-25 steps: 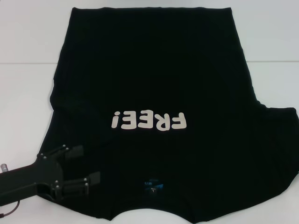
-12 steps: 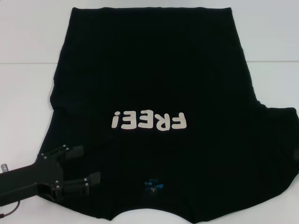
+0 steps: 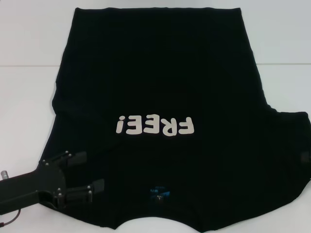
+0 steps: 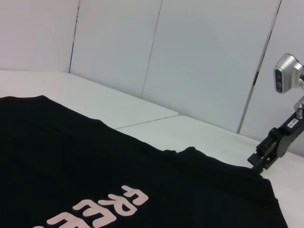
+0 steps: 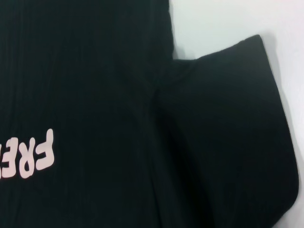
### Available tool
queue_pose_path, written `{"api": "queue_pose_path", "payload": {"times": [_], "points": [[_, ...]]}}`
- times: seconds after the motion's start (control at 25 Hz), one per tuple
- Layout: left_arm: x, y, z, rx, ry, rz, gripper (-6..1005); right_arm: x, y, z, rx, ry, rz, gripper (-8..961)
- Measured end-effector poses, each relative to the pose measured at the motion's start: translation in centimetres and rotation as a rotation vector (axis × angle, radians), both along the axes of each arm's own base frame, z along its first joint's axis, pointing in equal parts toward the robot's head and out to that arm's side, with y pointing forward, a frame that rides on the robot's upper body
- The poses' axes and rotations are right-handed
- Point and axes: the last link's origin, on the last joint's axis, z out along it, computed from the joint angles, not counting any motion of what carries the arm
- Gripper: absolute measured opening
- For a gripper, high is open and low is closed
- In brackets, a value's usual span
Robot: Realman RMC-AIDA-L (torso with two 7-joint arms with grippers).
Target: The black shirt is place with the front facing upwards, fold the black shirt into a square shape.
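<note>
One black shirt [image 3: 160, 92] fills most of the head view, spread flat on the white worktop [image 3: 29, 43] with its white lettering [image 3: 155, 125] at centre and the blue neck label [image 3: 158, 193] near the bottom edge; at lower left the left claw [image 3: 92, 171] sits over the shoulder area with its fingers spread, nothing between them. At the far right edge a small dark piece shows, probably the right claw [image 3: 305, 158], and I cannot tell whether it is spread. Left wrist view: cloth across the lower frame, the other arm's claw at the right edge. Right wrist view: the sleeve [image 5: 228, 137] at right, lying flat. A pinch taking only the top layer would likely drag the fold crooked.
</note>
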Motion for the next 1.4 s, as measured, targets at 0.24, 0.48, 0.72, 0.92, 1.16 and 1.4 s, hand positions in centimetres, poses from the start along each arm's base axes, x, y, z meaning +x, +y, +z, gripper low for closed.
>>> {"api": "queue_pose_path", "payload": {"times": [0.24, 0.48, 0.72, 0.92, 1.16, 1.4], "points": [[-0.06, -0.07, 0.00, 0.000, 0.000, 0.002, 950, -0.14, 0.38, -0.40, 0.002, -0.002, 0.003, 744], [-0.08, -0.10, 0.01, 0.000, 0.000, 0.003, 950, -0.18, 0.56, -0.52, 0.003, -0.004, 0.004, 744], [-0.08, -0.09, 0.02, 0.002, 0.000, 0.002, 950, -0.07, 0.72, -0.44, 0.011, -0.016, 0.003, 737], [-0.08, -0.08, 0.02, 0.002, 0.000, 0.002, 950, -0.11, 0.90, -0.50, 0.003, -0.040, 0.016, 635], [-0.12, -0.14, 0.02, 0.002, 0.000, 0.004, 950, -0.15, 0.99, -0.55, -0.004, -0.052, 0.016, 410], [-0.18, -0.19, 0.04, 0.003, 0.000, 0.007, 950, -0.12, 1.03, -0.45, -0.012, -0.061, 0.018, 131]]}}
